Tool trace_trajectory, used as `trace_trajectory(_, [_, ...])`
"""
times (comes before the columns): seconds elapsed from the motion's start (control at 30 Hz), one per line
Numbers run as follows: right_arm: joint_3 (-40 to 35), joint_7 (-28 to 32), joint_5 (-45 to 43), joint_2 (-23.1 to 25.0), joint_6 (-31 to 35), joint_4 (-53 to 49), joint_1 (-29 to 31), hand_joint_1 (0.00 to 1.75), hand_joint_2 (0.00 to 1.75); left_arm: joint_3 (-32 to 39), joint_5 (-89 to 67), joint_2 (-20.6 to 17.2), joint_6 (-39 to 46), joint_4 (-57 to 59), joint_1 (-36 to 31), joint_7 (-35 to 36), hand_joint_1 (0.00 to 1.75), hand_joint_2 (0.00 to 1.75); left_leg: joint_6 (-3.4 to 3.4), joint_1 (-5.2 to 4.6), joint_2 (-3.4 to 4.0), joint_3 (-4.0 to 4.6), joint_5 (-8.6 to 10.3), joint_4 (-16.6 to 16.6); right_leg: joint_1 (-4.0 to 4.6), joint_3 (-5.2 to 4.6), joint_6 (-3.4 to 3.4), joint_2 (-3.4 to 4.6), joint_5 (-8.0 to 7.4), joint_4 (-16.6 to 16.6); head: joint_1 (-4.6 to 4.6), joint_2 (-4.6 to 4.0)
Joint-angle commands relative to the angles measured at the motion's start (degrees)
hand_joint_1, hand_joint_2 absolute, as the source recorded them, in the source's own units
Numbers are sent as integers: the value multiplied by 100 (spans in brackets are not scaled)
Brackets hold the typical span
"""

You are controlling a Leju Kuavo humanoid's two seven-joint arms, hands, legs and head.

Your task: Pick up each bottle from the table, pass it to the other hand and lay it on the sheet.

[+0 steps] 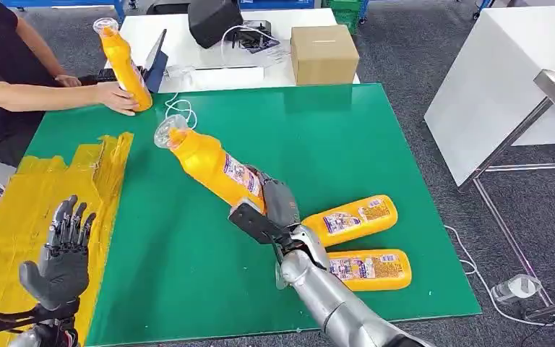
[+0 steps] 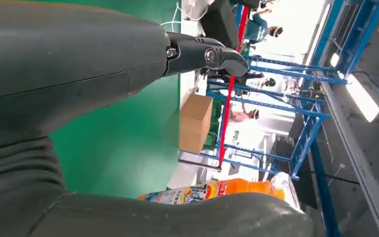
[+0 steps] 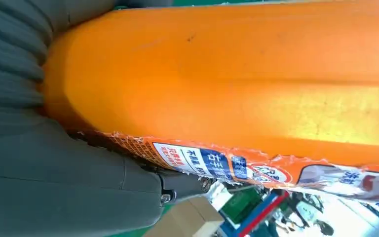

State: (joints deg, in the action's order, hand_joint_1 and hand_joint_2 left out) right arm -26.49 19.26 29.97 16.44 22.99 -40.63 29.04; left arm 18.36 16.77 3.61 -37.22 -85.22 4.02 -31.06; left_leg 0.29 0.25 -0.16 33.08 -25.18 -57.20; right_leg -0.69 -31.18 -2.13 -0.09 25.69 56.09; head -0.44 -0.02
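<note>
A yellow bottle (image 1: 209,163) rides tilted above the green table (image 1: 376,137), cap toward the far left, its base clasped in the robot's right hand (image 1: 271,206). The left hand (image 1: 65,256) waits over the yellow sheet (image 1: 14,210), fingers spread and holding nothing. By the look of it, the handover is yet to come: no bottle lies on the sheet. Two more bottles (image 1: 358,218) rest on their sides near the table's right edge, one (image 1: 372,269) nearer the robot. At the far corner, a person's hand (image 1: 115,97) holds a fourth bottle (image 1: 123,61) upright.
</note>
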Motion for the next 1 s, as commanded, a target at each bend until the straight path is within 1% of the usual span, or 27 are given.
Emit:
trace_trajectory(0.03, [151, 16, -14, -158, 6, -269, 26, 175, 175, 150, 11, 152, -11, 31, -40, 37, 0, 0, 0, 2, -5, -6, -1, 1, 2, 10, 3, -5, 3, -4, -2, 0])
trace_trajectory(0.1, [305, 312, -174, -150, 12, -769, -202, 175, 175, 215, 188, 227, 23, -58, -5, 71, 0, 0, 0, 3, -4, -7, -2, 2, 4, 12, 4, -5, 2, -6, -2, 0])
trace_trajectory(0.13, [352, 418, -260, -164, -4, -1135, -365, 175, 175, 241, 243, 282, 65, -151, 43, 104, 0, 175, -1, 7, -5, -12, -5, 1, 8, 19, 7, -6, 4, -8, 0, 0])
trace_trajectory(0.2, [302, 384, -375, -273, -261, -2126, -765, 175, 175, 278, 500, 397, 70, -347, 156, 264, 0, 175, 1, 3, -7, 1, -3, -1, 4, 5, 3, -8, 4, -3, -2, 0])
trace_trajectory(0.23, [223, 326, -357, -308, -369, -2482, -916, 175, 175, 268, 691, 441, 18, -424, 225, 400, 0, 175, 0, 7, -10, -6, -10, -4, 8, 16, 5, -11, 10, -5, 0, 0])
trace_trajectory(0.3, [62, 216, -291, -322, -599, -2699, -1014, 175, 175, 197, 1047, 516, -148, -495, 305, 649, 0, 175, 1, 3, -7, -1, -6, -1, 4, 7, 3, -7, 6, -5, -2, 0])
trace_trajectory(0.33, [-64, 145, -195, -291, -675, -2654, -1018, 175, 175, 122, 1118, 578, -177, -537, 352, 739, 0, 175, 1, 8, -8, -11, -14, -3, 9, 21, 5, -8, 12, -7, -2, 0])
trace_trajectory(0.4, [-333, 46, -19, -232, -846, -2413, -951, 175, 175, -127, 1283, 653, -313, -615, 428, 903, 0, 175, 1, 0, -3, 4, -5, 1, 0, 1, 2, -3, 5, -4, -2, 0])
trace_trajectory(0.43, [-436, 54, 16, -157, -871, -2277, -928, 175, 175, -307, 1304, 689, -357, -669, 469, 949, 0, 175, 0, 9, -1, -19, -18, -1, 10, 29, 7, -2, 14, -12, -2, 0])
trace_trajectory(0.47, [-562, 61, 143, -116, -834, -2169, -893, 175, 175, -447, 1305, 711, -356, -717, 502, 964, 0, 175, 0, 3, -1, 4, -6, 0, 2, 1, 3, -1, 4, -5, -2, 0])
trace_trajectory(0.5, [-694, 39, 228, -54, -832, -2044, -846, 175, 175, -691, 1235, 713, -318, -786, 549, 993, 0, 175, 0, 5, 0, -7, -11, 1, 5, 13, 6, 0, 7, -9, 0, 0])
trace_trajectory(0.6, [-917, 62, 280, 50, -886, -1983, -866, 175, 175, -1138, 1110, 728, -247, -878, 632, 1007, 0, 175, -1, 6, -4, 1, -8, -2, 7, 5, 7, -4, 6, -6, -2, 0])
trace_trajectory(0.73, [-1315, 37, 507, 149, -845, -2035, -959, 175, 175, -1595, 1040, 605, -96, -924, 718, 879, 0, 175, -1, 6, -2, -1, -9, 1, 6, 7, 6, -3, 8, -8, 0, 0])
trace_trajectory(0.77, [-1636, 130, 672, 168, -1112, -1994, -994, 175, 175, -1713, 1205, 609, -272, -990, 869, 803, 0, 175, -1, 2, 1, 1, -8, 3, 3, 3, 5, 0, 6, -6, 0, 0])
trace_trajectory(0.8, [-1757, 78, 777, 255, -999, -1961, -1104, 175, 175, -1763, 1213, 633, -291, -1081, 1030, 749, 0, 175, -2, 6, 1, -10, -13, 4, 7, 15, 8, 1, 10, -10, -2, 0])
trace_trajectory(0.83, [-1836, 42, 813, 301, -883, -1916, -1147, 175, 175, -1836, 1188, 625, -309, -1155, 1145, 698, 0, 175, -1, 2, 10, 1, -8, 4, 3, 0, 4, 10, 4, -7, 0, 0])
trace_trajectory(0.93, [-1842, 30, 806, 277, -864, -1905, -1105, 175, 175, -1855, 1211, 620, -302, -1164, 1136, 689, 0, 175, -3, 7, 18, -26, -22, 10, 8, 28, 10, 18, 13, -16, 0, 0])
trace_trajectory(1.0, [-1870, 17, 771, 243, -895, -1918, -1073, 175, 175, -1884, 1286, 586, -290, -1136, 1097, 717, 0, 175, -2, 2, -4, 1, -7, 7, 3, 2, 5, -3, 7, -9, 0, 0])
